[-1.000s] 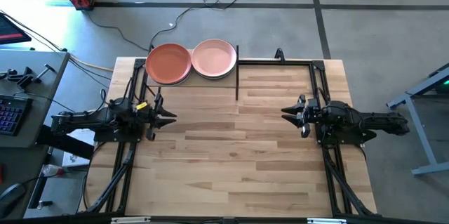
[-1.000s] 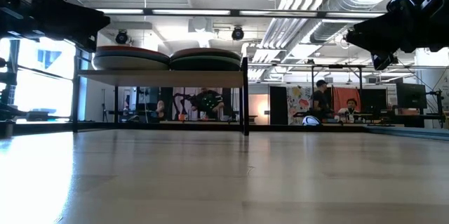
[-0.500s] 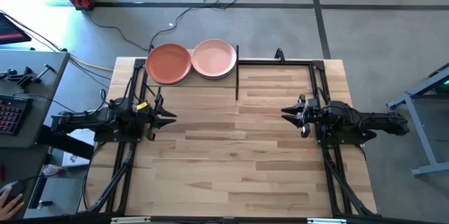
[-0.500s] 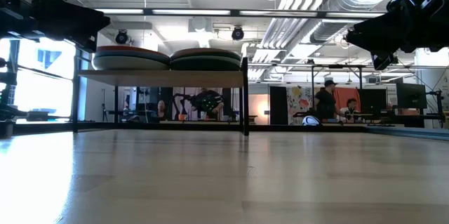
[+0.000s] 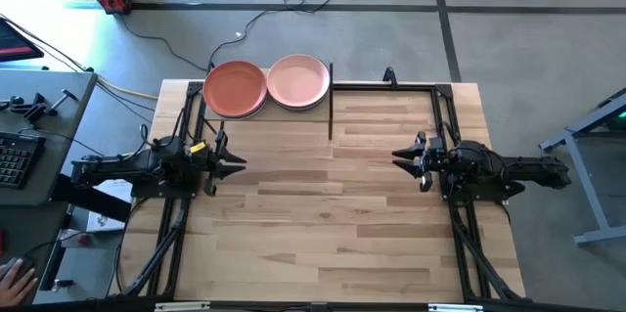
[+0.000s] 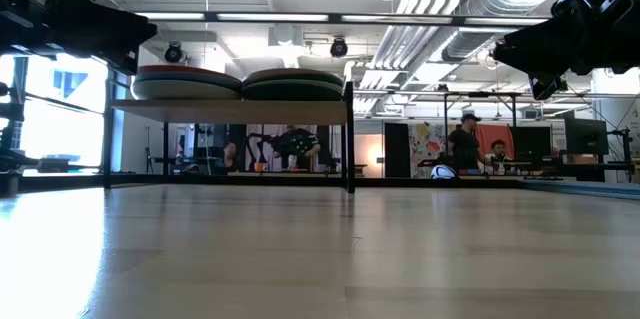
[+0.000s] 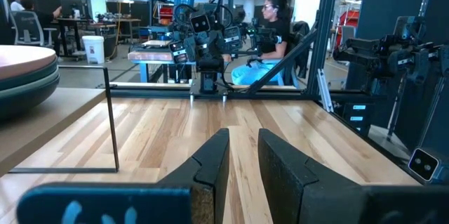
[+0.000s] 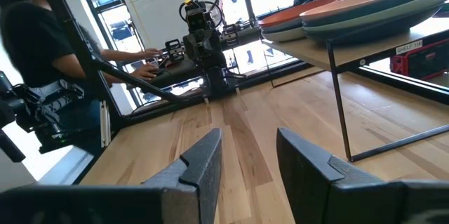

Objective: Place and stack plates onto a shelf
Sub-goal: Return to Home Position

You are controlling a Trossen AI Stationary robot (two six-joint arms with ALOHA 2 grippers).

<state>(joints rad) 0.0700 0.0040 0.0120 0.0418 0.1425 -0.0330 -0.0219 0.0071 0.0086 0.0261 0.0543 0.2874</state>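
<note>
Honestly, nothing on the tabletop (image 5: 323, 224) has budged over the last second. Both arms are in the exact same pose, and the only movement is people in the room behind.

The shelf (image 6: 230, 110) sits at the far-left corner of the tabletop. It carries two stacks of plates side by side. The orange plate (image 5: 235, 88) tops the one nearer the left edge and the pink plate (image 5: 298, 80) tops the other. I can't count the layers underneath from these angles.

The left jaws hover near the left edge, about midway along it. They're open just a crack and holding nothing. The right jaws mirror them near the right edge, a bit wider apart and also empty.

No loose plates are left on the tabletop, so I'd say the stacking is finished. With the arms parked and frozen like this, they look basically home already.
</note>
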